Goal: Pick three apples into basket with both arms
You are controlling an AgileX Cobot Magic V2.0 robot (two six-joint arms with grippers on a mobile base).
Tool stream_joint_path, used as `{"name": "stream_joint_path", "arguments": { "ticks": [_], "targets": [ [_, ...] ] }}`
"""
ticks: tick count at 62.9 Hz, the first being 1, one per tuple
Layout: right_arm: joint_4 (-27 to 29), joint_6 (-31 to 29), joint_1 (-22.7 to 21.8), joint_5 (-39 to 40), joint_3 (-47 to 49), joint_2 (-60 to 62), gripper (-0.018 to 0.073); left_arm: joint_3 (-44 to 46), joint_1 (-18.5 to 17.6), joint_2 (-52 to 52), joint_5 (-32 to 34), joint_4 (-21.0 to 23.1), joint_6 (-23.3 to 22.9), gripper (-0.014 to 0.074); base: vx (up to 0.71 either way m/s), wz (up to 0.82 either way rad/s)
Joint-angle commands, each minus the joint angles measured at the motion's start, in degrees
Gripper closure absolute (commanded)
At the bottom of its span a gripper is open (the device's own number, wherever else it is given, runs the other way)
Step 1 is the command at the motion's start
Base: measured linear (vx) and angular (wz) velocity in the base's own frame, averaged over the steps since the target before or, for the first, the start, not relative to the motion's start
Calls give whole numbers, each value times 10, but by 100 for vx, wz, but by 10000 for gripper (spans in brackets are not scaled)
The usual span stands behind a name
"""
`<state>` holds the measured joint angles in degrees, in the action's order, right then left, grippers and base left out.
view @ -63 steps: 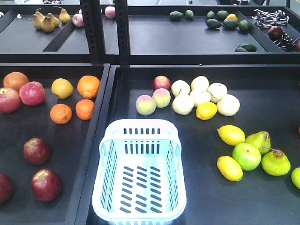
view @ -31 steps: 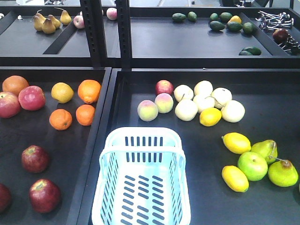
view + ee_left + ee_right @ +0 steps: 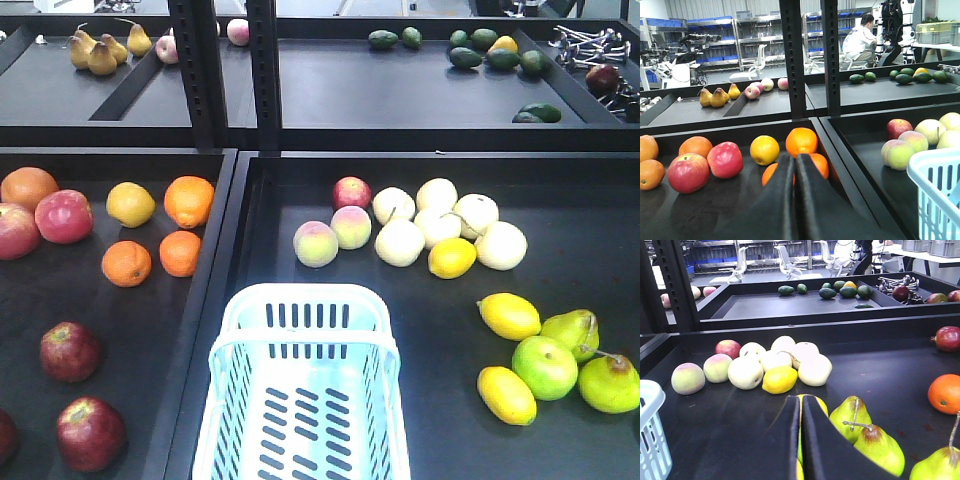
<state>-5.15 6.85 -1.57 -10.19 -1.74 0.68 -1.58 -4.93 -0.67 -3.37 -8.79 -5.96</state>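
Note:
Three dark red apples lie in the left tray: one [image 3: 70, 351], one nearer [image 3: 90, 432], and a third [image 3: 5, 436] cut by the left edge. The pale blue basket [image 3: 300, 320] stands empty at the bottom centre, its rim also seen in the left wrist view [image 3: 935, 172] and the right wrist view [image 3: 651, 390]. My left gripper [image 3: 794, 157] is shut and empty, hovering over the left tray in front of the oranges [image 3: 801, 142]. My right gripper [image 3: 801, 398] is shut and empty above a lemon [image 3: 817, 405]. Neither gripper shows in the front view.
Brighter pink-red apples [image 3: 63, 216] and oranges [image 3: 188, 200] fill the back of the left tray. Pale fruit [image 3: 400, 241], lemons [image 3: 508, 315] and green pears [image 3: 608, 383] lie right of the basket. A raised black divider [image 3: 205, 300] separates the trays. Shelf posts [image 3: 265, 70] stand behind.
The whole scene has slid down and slightly right in the front view; the basket's near end now runs off the bottom edge. No fruit has moved within the trays.

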Motion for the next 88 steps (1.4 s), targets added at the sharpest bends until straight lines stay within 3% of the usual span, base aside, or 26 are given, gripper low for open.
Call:
{"name": "stream_joint_path", "arguments": {
  "ticks": [1, 63, 69, 78, 88],
  "targets": [
    [-4, -2, 3, 43, -7, 4, 568, -2, 0, -9, 38, 5, -4, 603, 3, 0],
    [-4, -2, 3, 43, -7, 4, 568, -2, 0, -9, 40, 6, -5, 603, 0, 0],
    [-4, -2, 3, 43, -7, 4, 568, -2, 0, -9, 41, 38, -38, 603, 0, 0],
    [-4, -2, 3, 43, -7, 4, 568, -2, 0, -9, 43, 110, -126, 603, 0, 0],
    [-4, -2, 3, 43, -7, 4, 568, -1, 0, -9, 73, 154, -193, 603, 0, 0]
  ]
}}
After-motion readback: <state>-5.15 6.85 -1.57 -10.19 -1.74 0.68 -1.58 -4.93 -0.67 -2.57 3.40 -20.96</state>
